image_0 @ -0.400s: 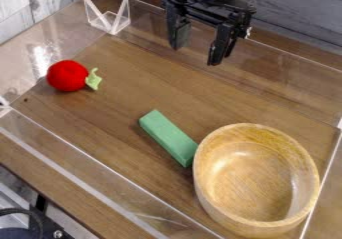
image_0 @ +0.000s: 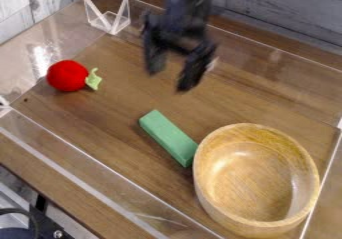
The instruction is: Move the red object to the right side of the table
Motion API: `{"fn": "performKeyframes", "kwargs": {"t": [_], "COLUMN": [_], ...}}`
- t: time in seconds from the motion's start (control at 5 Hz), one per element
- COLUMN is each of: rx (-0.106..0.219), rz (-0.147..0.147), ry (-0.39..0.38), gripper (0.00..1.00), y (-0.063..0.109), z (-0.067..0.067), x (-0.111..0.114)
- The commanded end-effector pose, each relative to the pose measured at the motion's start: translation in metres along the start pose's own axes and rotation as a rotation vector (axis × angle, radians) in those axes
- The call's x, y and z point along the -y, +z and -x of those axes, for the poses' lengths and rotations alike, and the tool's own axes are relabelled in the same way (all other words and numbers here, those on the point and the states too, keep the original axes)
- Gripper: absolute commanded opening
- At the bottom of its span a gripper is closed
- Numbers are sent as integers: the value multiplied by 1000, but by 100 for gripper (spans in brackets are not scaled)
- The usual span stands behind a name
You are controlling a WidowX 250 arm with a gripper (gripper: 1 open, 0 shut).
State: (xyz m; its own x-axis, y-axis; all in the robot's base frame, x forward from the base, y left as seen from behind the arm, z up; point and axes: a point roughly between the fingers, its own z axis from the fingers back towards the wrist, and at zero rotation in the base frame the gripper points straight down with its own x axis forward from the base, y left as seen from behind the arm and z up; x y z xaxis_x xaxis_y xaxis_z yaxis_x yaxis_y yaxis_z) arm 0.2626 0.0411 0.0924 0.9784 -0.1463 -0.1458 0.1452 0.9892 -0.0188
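Observation:
The red object [image_0: 66, 75] is a small round red toy fruit with a green leafy stem, lying on the left part of the brown wood-grain table [image_0: 254, 93]. My black gripper [image_0: 170, 71] hangs over the middle of the table, pointing down, well to the right of the fruit. Its two fingers stand apart with nothing between them. It touches nothing.
A flat green rectangular block [image_0: 168, 136] lies at centre front. A round light wooden bowl [image_0: 258, 177] fills the front right corner. Low clear acrylic walls [image_0: 107, 18] border the table, with a clear folded piece at the back left.
The gripper has moved from the back of the table toward the front and left, lower and nearer the fruit. The fruit, block and bowl have not moved.

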Motion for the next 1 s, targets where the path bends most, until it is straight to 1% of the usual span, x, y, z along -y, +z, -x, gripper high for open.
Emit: {"fn": "performKeyframes", "kwargs": {"t": [0.0,0.2,0.4,0.6,0.8], "rx": [79,105,136,168,197], "rz": [-51,-77,-104,-82,-50], "ry": [-121,-100,-74,-42,-38], "gripper": [100,100,100,100,100], "y": [8,12,16,22,22], "z": [20,50,70,75,68], "x": [-32,-65,-97,-117,-125]}}
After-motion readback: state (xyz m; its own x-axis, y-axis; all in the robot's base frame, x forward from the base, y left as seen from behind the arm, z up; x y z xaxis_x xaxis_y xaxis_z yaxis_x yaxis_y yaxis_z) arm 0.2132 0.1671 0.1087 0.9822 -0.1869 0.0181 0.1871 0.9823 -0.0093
